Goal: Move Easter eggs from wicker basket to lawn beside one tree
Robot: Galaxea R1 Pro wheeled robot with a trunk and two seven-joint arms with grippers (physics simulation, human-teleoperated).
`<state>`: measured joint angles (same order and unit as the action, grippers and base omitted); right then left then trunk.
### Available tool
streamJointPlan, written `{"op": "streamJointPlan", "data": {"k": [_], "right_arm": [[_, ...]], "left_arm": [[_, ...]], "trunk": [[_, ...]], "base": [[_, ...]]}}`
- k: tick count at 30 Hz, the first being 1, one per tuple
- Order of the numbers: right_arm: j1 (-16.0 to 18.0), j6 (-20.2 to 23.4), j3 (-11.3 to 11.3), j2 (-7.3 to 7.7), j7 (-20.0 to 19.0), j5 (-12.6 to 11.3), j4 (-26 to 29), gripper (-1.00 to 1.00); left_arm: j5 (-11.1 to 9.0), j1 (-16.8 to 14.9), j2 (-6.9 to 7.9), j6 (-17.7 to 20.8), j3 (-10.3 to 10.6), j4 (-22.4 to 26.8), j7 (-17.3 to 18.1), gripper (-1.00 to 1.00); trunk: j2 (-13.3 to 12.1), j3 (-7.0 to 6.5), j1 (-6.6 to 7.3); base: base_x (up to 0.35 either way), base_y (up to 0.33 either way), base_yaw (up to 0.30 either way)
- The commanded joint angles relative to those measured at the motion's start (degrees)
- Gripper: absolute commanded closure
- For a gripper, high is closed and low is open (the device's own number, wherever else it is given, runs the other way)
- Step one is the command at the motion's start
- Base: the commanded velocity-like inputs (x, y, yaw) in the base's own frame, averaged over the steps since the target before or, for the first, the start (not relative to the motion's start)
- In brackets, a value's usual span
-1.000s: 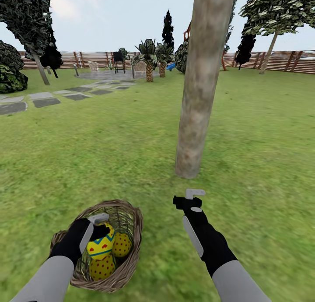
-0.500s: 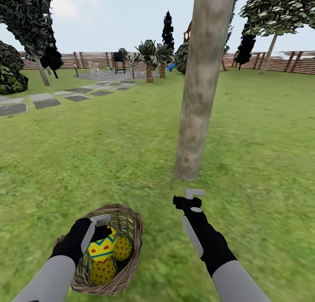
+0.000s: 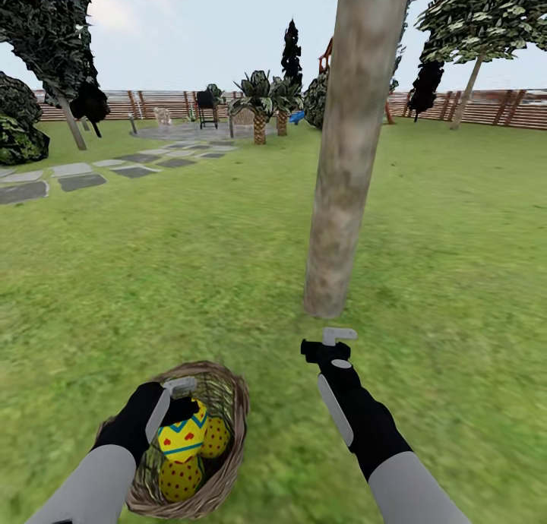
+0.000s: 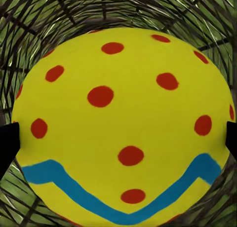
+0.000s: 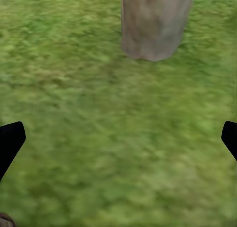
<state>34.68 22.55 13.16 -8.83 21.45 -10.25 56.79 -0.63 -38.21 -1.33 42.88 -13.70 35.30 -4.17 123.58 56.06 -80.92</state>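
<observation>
Down in the wicker basket [image 3: 228, 402], the left gripper [image 3: 181, 414] has its jaws clamped on the zigzag egg [image 3: 183, 437], a yellow one with red dots and a blue-green band, held at the top of the pile with a pale finger [image 3: 179, 388] showing above it. From the left wrist view that egg [image 4: 123, 128] fills most of the frame against the dark weave of the basket wall [image 4: 29, 19], with black fingertips [image 4: 7, 140] pressed at its two sides. The left arm reaches in low from the near side, its black wrist lying over the basket's left rim. Two more dotted eggs sit in the basket: one [image 3: 215, 437] just beside the held egg, toward the tree, and one [image 3: 179, 478] under it, nearer the robot. The basket rests on the lawn [image 3: 152, 281]. To its right the right gripper [image 3: 332, 342] hangs above the grass with the forearm stretched forward, jaws spread wide and holding nothing; its wrist view shows bare grass between the two dark fingertips [image 5: 10, 143] and the foot of the tree trunk [image 5: 155, 24] ahead. From the head view the trunk [image 3: 349, 152] rises, leaning slightly, just beyond that gripper. Farther off lie a grey stepping-stone path [image 3: 76, 178], palms [image 3: 262, 99] and a slatted wooden fence [image 3: 486, 106].
</observation>
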Motion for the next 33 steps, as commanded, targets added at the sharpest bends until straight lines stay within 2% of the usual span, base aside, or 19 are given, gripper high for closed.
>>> {"op": "streamJointPlan", "data": {"k": [1,22,26,33], "right_arm": [[0.04,0.14,0.18,0.04,0.5,-0.56,0.07,-1.0],[0.04,0.04,0.11,0.04,0.5,-0.56,0.07,-1.0],[0.04,0.04,0.11,0.04,0.52,-0.56,0.07,-1.0],[0.04,0.04,0.11,0.04,0.52,-0.56,0.06,-1.0]], "left_arm": [[-0.07,-0.03,-0.07,0.27,-0.28,0.07,-0.22,1.0],[-0.07,-0.03,-0.11,0.39,-0.28,0.03,-0.19,1.0],[-0.07,-0.03,-0.08,3.08,-0.28,0.03,-0.03,1.0],[-0.07,-0.43,-0.16,3.99,-0.28,-1.4,0.04,1.0]], "trunk": [[-0.39,-0.13,0.23],[-8.82,-3.9,4.85],[-10.42,-4.62,5.72],[-13.23,-5.88,7.26]], "base": [[0.0,0.0,0.0],[0.0,0.0,0.0],[0.0,0.0,0.0],[0.0,0.0,0.0]]}}
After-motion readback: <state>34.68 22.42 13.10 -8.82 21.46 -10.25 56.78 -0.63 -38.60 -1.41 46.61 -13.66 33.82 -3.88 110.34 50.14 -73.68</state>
